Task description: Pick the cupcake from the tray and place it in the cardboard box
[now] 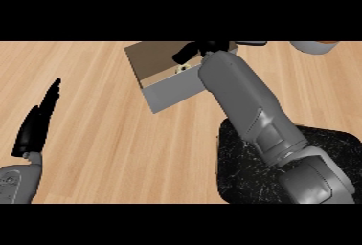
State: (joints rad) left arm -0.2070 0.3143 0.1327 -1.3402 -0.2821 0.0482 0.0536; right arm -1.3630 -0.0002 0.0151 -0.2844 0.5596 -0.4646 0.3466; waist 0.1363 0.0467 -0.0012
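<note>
Pale wood grain covers the counter, on which a cardboard box sits near the top of the head view and a black speckled tray lies at the lower right, partly under the grey right forearm. The right hand reaches over the box's open top with its fingers spread open near a small pale item that appears to be the cupcake, mostly hidden and lying just inside the box. The left hand rests at the left edge, fingers straight and together, pointing up, well apart from the box.
</note>
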